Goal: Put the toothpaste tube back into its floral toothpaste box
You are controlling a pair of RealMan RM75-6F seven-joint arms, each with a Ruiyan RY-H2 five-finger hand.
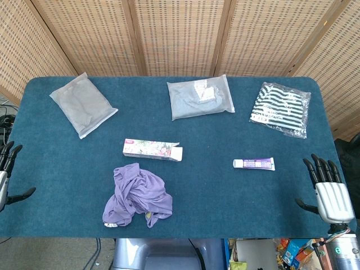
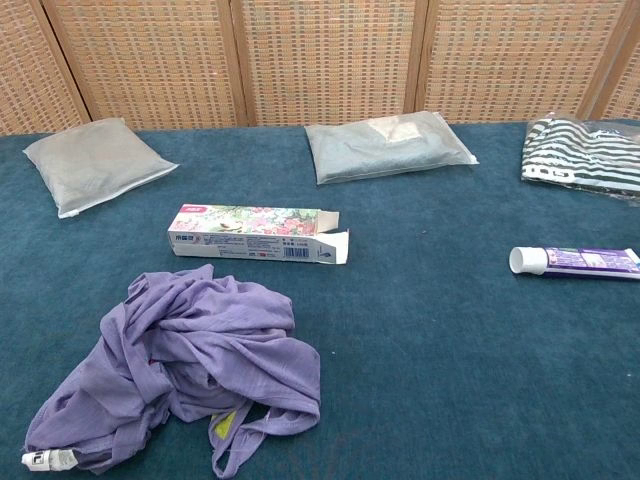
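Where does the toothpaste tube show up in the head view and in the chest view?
Head view: toothpaste tube lies right of centre, cap end pointing left.
Chest view: toothpaste tube lies at the right edge, partly cut off.
Shared landmark: the floral toothpaste box, to its left in both, open flap facing the tube.

**Both robot hands open at the surface's near corners**

The left robot hand (image 1: 8,171) shows only partly at the left edge of the surface (image 1: 225,197), near its front corner, dark fingers spread and holding nothing. The right robot hand (image 1: 329,191) sits at the right front corner, pale back upward, black fingers apart and pointing away, thumb out toward the surface, empty. The chest view shows neither.
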